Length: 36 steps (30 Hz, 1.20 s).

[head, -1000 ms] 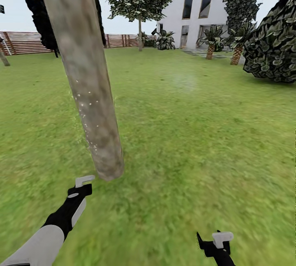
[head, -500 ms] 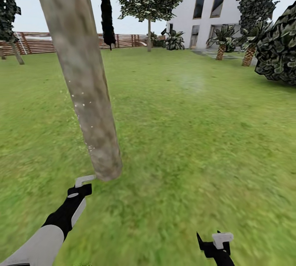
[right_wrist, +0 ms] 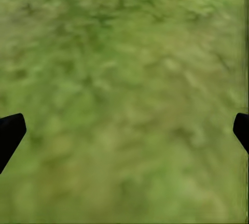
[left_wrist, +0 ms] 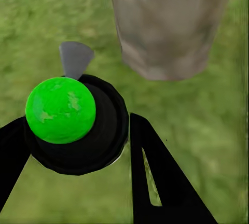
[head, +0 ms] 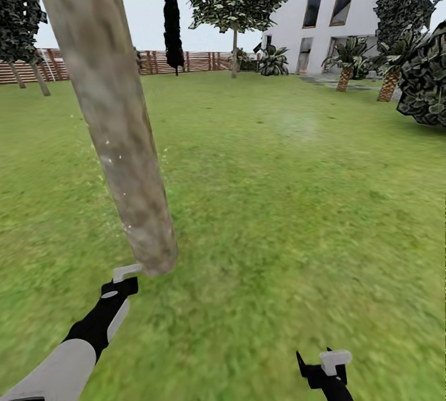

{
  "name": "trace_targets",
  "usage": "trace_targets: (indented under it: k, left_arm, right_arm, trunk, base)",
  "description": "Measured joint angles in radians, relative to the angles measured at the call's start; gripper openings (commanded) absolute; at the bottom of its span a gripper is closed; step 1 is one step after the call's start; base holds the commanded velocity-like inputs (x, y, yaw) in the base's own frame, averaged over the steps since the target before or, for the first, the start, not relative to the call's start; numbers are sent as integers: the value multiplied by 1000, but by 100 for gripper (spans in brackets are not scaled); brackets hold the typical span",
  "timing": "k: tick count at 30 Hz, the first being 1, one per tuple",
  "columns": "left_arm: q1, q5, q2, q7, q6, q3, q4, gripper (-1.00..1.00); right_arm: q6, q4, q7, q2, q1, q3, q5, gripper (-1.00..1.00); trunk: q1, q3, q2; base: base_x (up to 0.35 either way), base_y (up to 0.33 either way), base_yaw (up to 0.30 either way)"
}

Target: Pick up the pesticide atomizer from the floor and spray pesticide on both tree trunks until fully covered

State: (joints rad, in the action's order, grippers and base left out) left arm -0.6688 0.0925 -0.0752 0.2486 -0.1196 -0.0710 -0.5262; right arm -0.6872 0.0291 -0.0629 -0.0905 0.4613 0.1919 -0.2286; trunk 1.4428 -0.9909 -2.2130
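A thick grey-brown tree trunk (head: 118, 122) rises from the grass just ahead of my left arm, leaning in the head view, and a few whitish pesticide specks (head: 109, 157) dot its lower half. My left gripper (head: 127, 277) hangs close to the trunk's base, just short of it. In the left wrist view this gripper (left_wrist: 78, 146) is shut on the pesticide atomizer (left_wrist: 78, 125), a dark round body with a bright green ball on top and a grey nozzle pointing toward the trunk's foot (left_wrist: 171, 22). My right gripper (head: 325, 370) is open over bare grass (right_wrist: 124, 130).
Lawn spreads all around. A brown slat fence (head: 186, 61) runs along the back. A white house (head: 334, 17) stands far right, with palms (head: 347, 72) before it, and a round dark bush (head: 427, 79) sits at the right edge. Thin-trunked trees (head: 235, 10) stand far off.
The whole picture has shifted, so the camera has moved: the trunk now sits further left and the house further right. Both arms keep their places in the view. Fewer specks show on the trunk.
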Motion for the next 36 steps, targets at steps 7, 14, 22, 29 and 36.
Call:
trace_targets:
  k: [7,14,22,29,36]
  left_arm:
    - [0,2,2,0,0,1,3,-100]
    - [-16,3,8,-20,-13,10,-15,-100]
    - [-36,-4,-36,-39,-225,36,-263,-100]
    - [-24,-9,-114,-210,-350,50,-378,-100]
    - [-35,-173,-258,-509,-358,43,-364,-100]
  right_arm:
    - [0,0,0,0,0,1,0,100]
    - [0,0,2,0,0,1,2,100]
    - [0,0,3,-2,0,1,1,100]
    - [0,0,3,-2,0,2,2,100]
    - [0,0,3,-2,0,1,1,100]
  trunk:
    - [0,0,0]
    - [0,0,0]
    - [0,0,0]
    - [0,0,0]
    - [0,0,0]
  base:
    - [70,-172,206]
    - [1,-1,26]
    - [0,0,0]
    - [0,0,0]
    - [0,0,0]
